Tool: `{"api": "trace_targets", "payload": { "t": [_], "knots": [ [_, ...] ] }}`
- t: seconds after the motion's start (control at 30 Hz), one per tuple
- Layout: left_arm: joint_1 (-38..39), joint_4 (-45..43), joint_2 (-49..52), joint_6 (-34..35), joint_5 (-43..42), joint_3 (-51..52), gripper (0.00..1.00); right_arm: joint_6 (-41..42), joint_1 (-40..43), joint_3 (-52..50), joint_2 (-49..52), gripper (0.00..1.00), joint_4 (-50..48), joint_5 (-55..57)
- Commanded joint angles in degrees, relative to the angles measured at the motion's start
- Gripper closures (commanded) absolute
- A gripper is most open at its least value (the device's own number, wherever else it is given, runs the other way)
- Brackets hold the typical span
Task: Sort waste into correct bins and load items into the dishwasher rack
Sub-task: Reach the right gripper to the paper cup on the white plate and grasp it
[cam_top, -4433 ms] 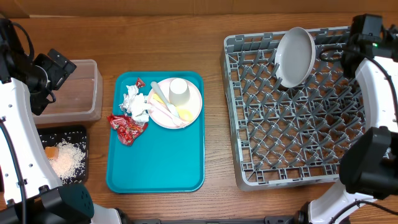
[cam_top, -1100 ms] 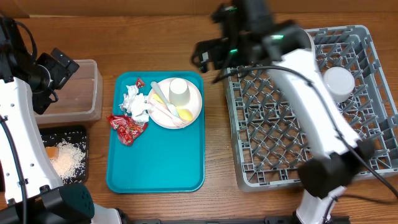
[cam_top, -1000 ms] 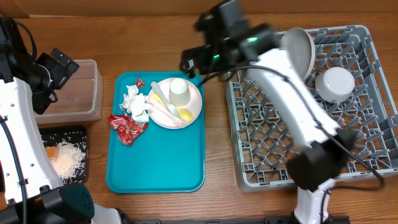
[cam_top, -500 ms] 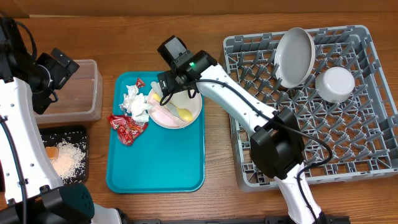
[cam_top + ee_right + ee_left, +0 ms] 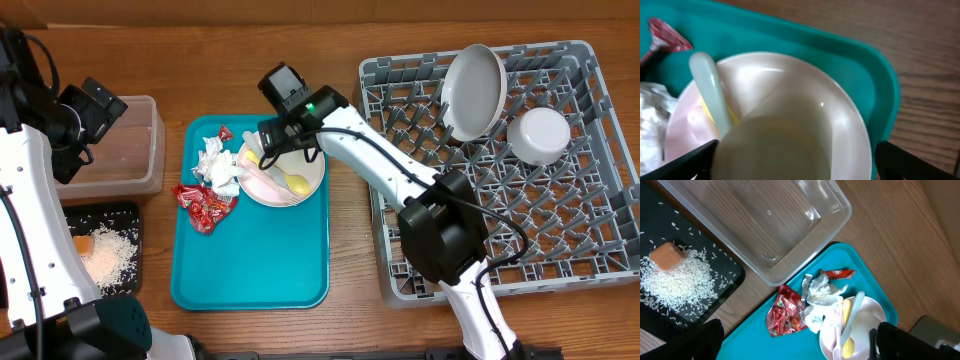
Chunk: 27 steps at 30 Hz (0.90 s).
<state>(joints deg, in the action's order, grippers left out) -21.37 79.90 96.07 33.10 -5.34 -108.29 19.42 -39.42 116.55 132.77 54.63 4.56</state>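
Note:
My right gripper [image 5: 285,150] hangs open over the small white cup [image 5: 785,145], one finger on each side of it and neither touching. The cup stands on a pale pink plate [image 5: 305,175] beside a yellow spoon [image 5: 297,183] and pale utensils [image 5: 710,95]. A crumpled napkin [image 5: 215,165] and red wrappers [image 5: 203,205] lie left of the plate. Rice and an orange cube [image 5: 667,257] lie in the black tray [image 5: 128,225]. The clear tub [image 5: 130,150] holds nothing. My left gripper [image 5: 797,335] is open above the tub. A plate [image 5: 475,90] and a bowl [image 5: 538,135] stand in the rack [image 5: 480,240].
The teal serving tray [image 5: 250,270] carries the plate and the waste, between the bins on the left and the rack on the right. Bare wooden table lies in front of and behind it. My right arm stretches from the front right across the rack's left edge.
My right arm has swung from the rack leftwards to the teal tray and settled its open fingers round the cup. The left arm has not moved.

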Motion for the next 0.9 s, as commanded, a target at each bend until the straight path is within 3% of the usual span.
{"api": "trace_targets", "payload": {
  "t": [0.0, 0.1, 0.5, 0.87],
  "knots": [
    [0.02, -0.02, 0.17, 0.33, -0.02, -0.79, 0.00, 0.37, -0.02, -1.88, 0.24, 0.00, -0.81, -1.92],
    [0.02, -0.02, 0.17, 0.33, -0.02, -0.79, 0.00, 0.37, -0.02, -1.86, 0.24, 0.00, -1.03, -2.16],
    [0.02, -0.02, 0.17, 0.33, -0.02, -0.79, 0.00, 0.35, -0.02, -1.77, 0.22, 0.25, -1.90, -2.75],
    [0.02, -0.02, 0.17, 0.33, -0.02, -0.79, 0.00, 0.33, 0.02, -0.13, -0.59, 0.41, -0.15, -2.75]
  ]
}}
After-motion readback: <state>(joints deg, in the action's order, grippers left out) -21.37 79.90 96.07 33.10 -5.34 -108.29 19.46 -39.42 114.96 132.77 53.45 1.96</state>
